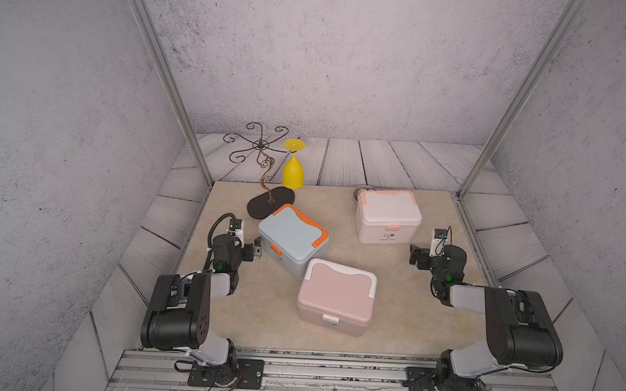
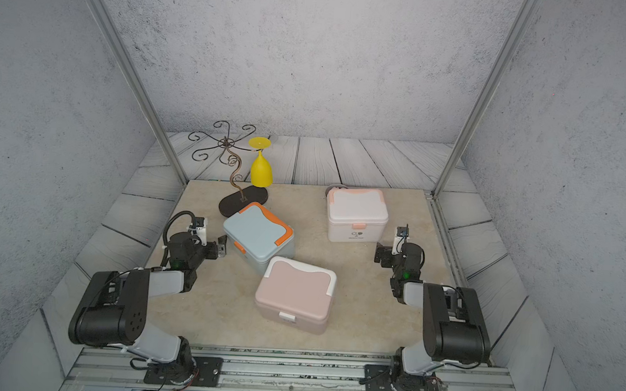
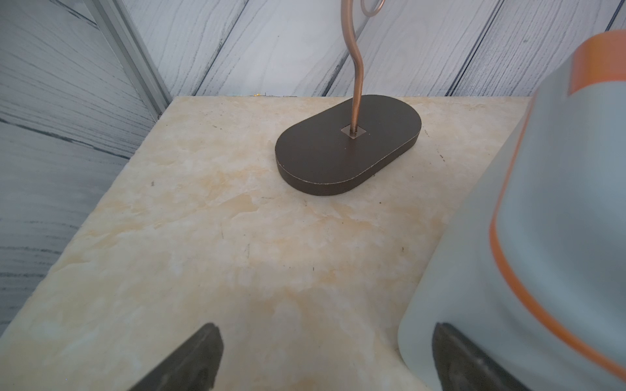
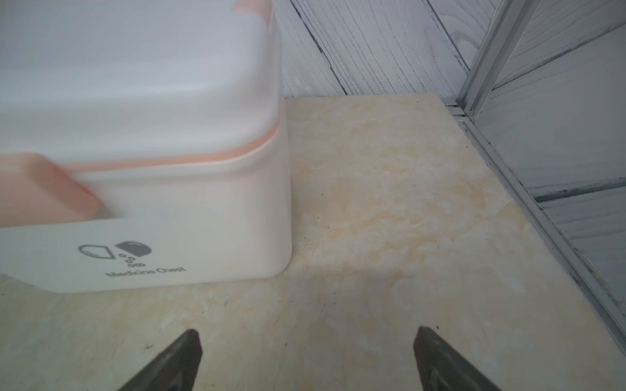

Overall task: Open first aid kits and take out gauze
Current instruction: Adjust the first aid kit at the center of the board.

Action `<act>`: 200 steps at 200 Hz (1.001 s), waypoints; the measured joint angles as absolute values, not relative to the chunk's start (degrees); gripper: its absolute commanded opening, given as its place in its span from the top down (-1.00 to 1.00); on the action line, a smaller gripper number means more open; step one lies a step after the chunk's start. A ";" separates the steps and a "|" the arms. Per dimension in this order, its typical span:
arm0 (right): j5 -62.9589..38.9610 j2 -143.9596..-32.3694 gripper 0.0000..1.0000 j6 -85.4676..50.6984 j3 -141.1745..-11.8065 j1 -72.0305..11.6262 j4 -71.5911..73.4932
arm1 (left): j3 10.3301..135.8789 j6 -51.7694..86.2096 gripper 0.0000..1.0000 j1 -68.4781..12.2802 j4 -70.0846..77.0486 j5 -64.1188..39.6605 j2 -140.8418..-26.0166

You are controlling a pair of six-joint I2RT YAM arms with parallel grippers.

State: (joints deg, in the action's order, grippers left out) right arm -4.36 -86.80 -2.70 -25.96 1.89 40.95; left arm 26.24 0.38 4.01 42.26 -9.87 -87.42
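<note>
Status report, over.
Left pincer open, right pincer open, both empty. Grey-blue kit, pink kit, white kit all shut; no gauze visible. Stand base near grey-blue kit.

1. You have three rounded rectangular lidded plastic boxes: a grey-blue box with orange trim (image 1: 293,236), a pink box with white trim (image 1: 335,297) and a white box with peach trim (image 1: 387,215).
2. You have one yellow plastic goblet (image 1: 293,173).
3. You have one curly brown wire stand with a dark oval base (image 1: 282,199).
4. You have one small grey bowl (image 1: 358,192), mostly hidden.
5. You have two black-and-grey robot arms: the left arm (image 1: 188,307) and the right arm (image 1: 510,324).
</note>
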 measured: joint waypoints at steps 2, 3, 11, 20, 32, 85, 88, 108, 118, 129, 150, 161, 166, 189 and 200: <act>-4.36 -86.80 -0.98 -2.70 -25.96 1.87 40.95 | 26.24 0.38 -1.00 4.01 42.26 -9.87 -87.42; -4.36 -86.80 -0.98 -2.70 -25.96 1.87 40.95 | 26.24 0.38 -1.00 4.01 42.26 -9.87 -87.42; -4.45 -86.80 -0.98 -2.66 -25.96 1.89 40.95 | 26.24 0.40 -1.00 4.34 42.39 -10.55 -87.44; -4.49 -86.80 -0.98 -2.55 -25.96 1.89 40.95 | 26.24 0.43 -1.00 4.73 42.65 -11.09 -87.44; -4.49 -86.80 -0.98 -2.48 -25.96 1.89 40.97 | 26.22 0.43 -1.00 5.13 42.87 -11.66 -87.44; -4.49 -86.80 -0.98 -2.42 -25.96 1.89 40.97 | 26.22 0.43 -1.00 5.19 43.13 -12.47 -87.44; -4.51 -86.80 -0.98 -2.39 -25.96 1.89 40.97 | 26.22 0.43 -1.00 5.19 43.13 -12.49 -87.44; -4.49 -86.80 -0.98 -2.33 -25.96 1.89 40.97 | 26.20 0.43 -1.00 5.19 43.16 -12.49 -87.44; -4.49 -86.80 -0.98 -2.33 -25.96 1.89 40.97 | 26.20 0.43 -1.00 5.19 43.16 -12.49 -87.44; -4.51 -86.80 -0.98 -2.33 -25.96 1.89 40.97 | 26.20 0.43 -1.00 5.19 43.16 -12.53 -87.44; -4.51 -86.80 -0.98 -2.33 -25.96 1.89 40.97 | 26.20 0.40 -1.00 5.19 43.13 -12.73 -87.44; -4.51 -86.80 -0.98 -2.33 -25.96 1.89 40.97 | 26.20 0.40 -1.00 5.19 43.13 -12.75 -87.44; -4.51 -86.80 -0.98 -2.33 -25.96 1.89 40.97 | 26.20 0.43 -1.00 5.19 43.13 -12.75 -87.44; -4.51 -86.80 -0.98 -2.33 -25.96 1.89 40.97 | 26.20 0.40 -1.00 5.19 43.13 -12.75 -87.44; -4.51 -86.80 -0.98 -2.33 -25.96 1.89 40.95 | 26.20 0.40 -1.00 5.19 43.13 -12.75 -87.44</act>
